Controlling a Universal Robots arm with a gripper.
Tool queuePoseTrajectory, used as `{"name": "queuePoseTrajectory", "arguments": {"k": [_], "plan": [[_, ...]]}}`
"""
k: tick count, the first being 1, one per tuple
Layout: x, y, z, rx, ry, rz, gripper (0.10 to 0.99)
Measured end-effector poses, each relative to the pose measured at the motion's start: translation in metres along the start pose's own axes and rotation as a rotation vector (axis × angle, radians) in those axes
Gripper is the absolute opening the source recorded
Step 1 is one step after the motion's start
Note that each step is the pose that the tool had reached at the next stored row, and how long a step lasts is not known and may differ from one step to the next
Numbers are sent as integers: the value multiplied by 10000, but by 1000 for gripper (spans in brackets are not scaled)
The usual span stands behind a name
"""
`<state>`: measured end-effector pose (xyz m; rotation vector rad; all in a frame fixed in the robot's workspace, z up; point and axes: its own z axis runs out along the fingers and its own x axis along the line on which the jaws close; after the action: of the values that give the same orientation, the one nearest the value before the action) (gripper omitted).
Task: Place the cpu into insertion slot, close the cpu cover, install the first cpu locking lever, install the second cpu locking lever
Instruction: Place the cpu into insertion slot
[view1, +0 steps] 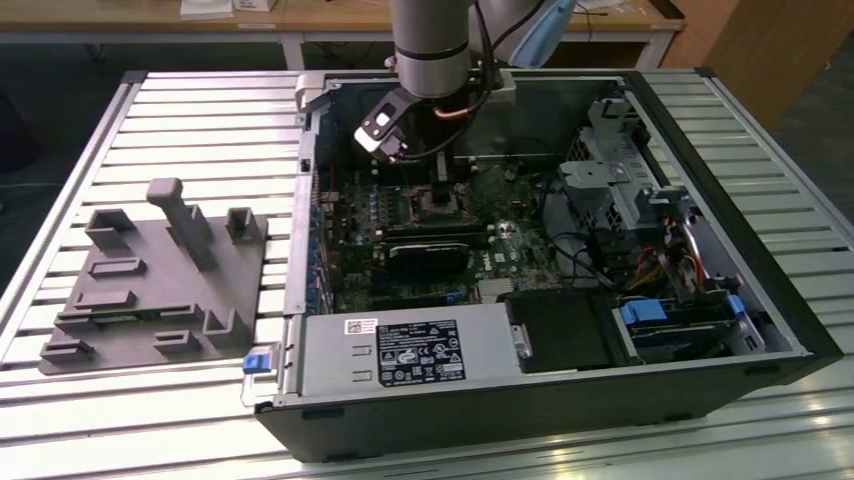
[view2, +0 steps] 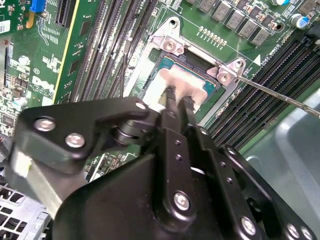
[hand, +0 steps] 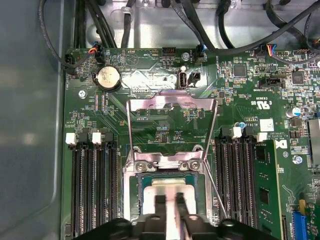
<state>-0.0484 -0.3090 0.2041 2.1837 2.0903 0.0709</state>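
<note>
Cpu (hand: 170, 190): pale face up, lying inside the insertion slot (hand: 135, 185) on the motherboard (hand: 240, 90), directly under my end effector (hand: 170, 202).
End effector: tip down at the chip's face in both wrist views; it is slightly open; I cannot tell whether it is clenching or releasing.
Arm (view1: 434, 50): in the exterior view it drops almost straight down into the open computer case (view1: 534, 420), wrist close over the board.
Cpu cover (hand: 172, 105): stands open, tipped away from the slot toward the coin battery (hand: 108, 78).
Locking lever (hand: 214, 187): thin rod slanting beside the memory slots (hand: 240, 180).
Case: lies on the slatted bench (view1: 200, 130).
</note>
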Motion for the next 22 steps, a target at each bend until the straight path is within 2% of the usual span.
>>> {"name": "queuePoseTrajectory", "arguments": {"k": [2,8,10,14,22], "plan": [[0,0,-2,1,-1,-1,114],[-7,0,-4,3,25,2,106],[-13,1,-3,4,65,7,106],[-25,1,5,12,219,24,106],[-26,-3,34,12,226,26,106]]}}
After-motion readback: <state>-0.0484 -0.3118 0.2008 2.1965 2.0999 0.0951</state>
